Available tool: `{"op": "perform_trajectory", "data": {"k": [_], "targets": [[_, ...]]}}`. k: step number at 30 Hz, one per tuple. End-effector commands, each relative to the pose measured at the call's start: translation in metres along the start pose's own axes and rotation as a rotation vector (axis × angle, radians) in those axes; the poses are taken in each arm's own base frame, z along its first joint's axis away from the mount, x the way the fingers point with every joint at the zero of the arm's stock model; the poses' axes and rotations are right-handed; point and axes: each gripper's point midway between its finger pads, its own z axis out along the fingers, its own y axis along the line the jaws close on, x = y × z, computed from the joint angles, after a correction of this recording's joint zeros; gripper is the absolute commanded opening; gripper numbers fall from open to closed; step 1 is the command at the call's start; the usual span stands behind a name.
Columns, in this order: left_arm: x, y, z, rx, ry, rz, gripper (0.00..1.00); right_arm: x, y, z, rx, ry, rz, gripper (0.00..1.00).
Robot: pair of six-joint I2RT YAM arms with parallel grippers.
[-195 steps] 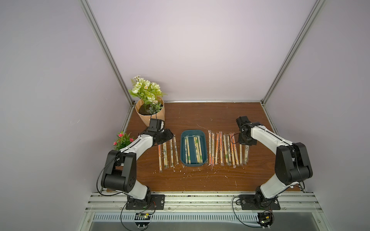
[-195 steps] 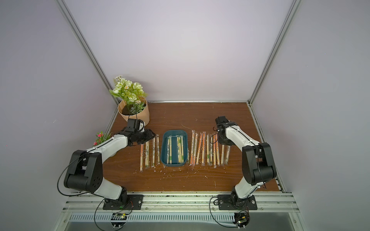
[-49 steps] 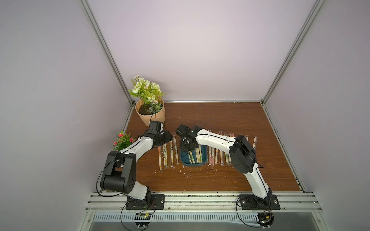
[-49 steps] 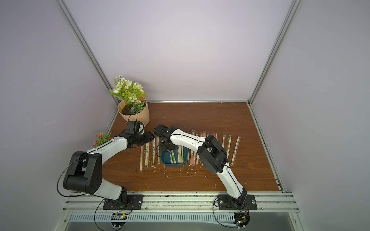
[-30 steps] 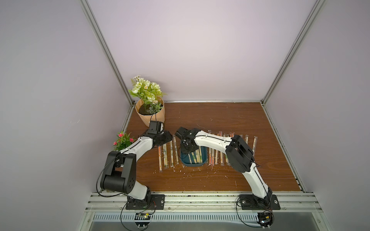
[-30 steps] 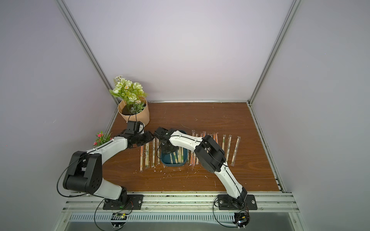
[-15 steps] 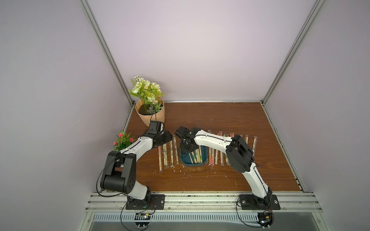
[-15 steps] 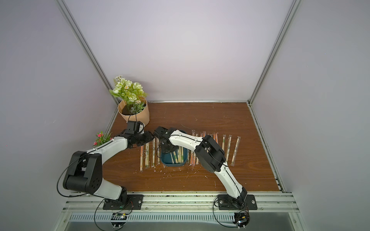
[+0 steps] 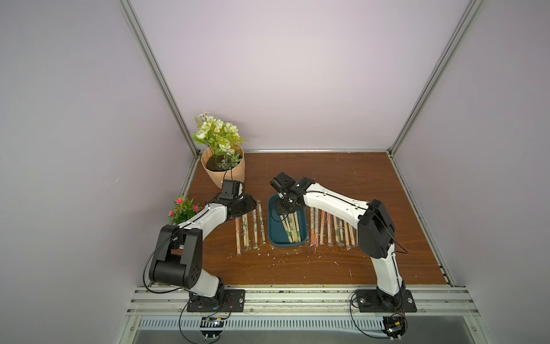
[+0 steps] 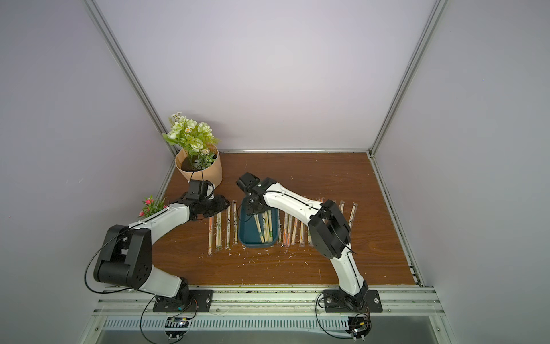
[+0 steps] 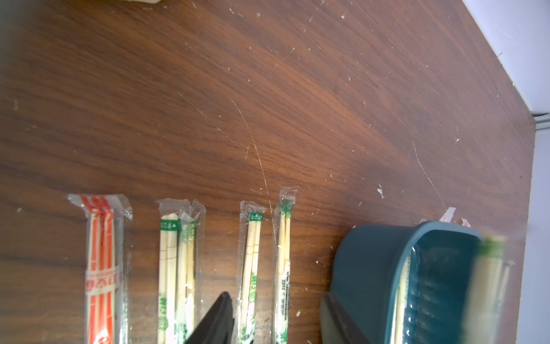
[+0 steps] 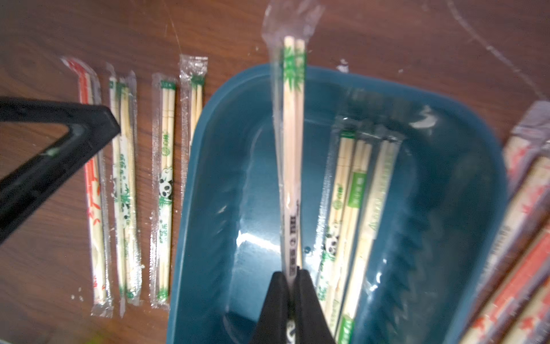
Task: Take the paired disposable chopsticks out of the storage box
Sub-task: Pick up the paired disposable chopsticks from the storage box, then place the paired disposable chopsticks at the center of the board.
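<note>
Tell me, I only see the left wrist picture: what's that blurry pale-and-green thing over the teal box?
Observer: A sleeved chopstick pair; the right pincer is shut on it.
Operator: Is the box empty otherwise?
Observer: No, a few more pairs lie along one side of the teal storage box.
Operator: Anything beyond the box?
Observer: A row of sleeved pairs lies on the wooden table on the robot's right of it.

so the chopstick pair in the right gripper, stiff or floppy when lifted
Probably stiff: the held chopstick pair juts straight from the right gripper. Its glossy sleeve may slip in the pinch. The empty sleeve end is crumpled, so likely floppy.
</note>
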Motion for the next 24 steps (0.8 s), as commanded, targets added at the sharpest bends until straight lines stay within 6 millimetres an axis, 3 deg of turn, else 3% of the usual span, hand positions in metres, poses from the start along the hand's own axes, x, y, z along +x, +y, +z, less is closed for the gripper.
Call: {"op": "perform_trajectory", "data": {"k": [1,4,9,11,16,20,24], "targets": [[-0.01,-0.004,-0.008,0.014,-0.024,0.007,0.51,-0.012,-0.03,-0.024,0.036,-0.05,0.053,0.02],[-0.01,-0.006,-0.008,0.023,-0.023,0.007,0.51,-0.015,-0.063,-0.033,0.075,-0.07,0.097,0.02],[-0.01,-0.007,-0.009,0.031,-0.022,0.01,0.51,-0.007,-0.145,-0.044,0.202,-0.088,0.187,0.03],[-0.01,-0.008,-0.009,0.033,-0.023,0.011,0.51,0.001,-0.185,-0.049,0.288,-0.094,0.215,0.03],[-0.009,-0.009,-0.009,0.039,-0.023,0.011,0.51,0.03,-0.262,-0.05,0.477,-0.058,0.243,0.03],[-0.01,-0.009,-0.01,0.039,-0.025,0.01,0.51,0.052,-0.3,-0.043,0.575,-0.015,0.26,0.03],[-0.009,-0.009,-0.011,0.038,-0.025,0.012,0.51,0.065,-0.319,-0.035,0.632,0.018,0.257,0.02]]}}
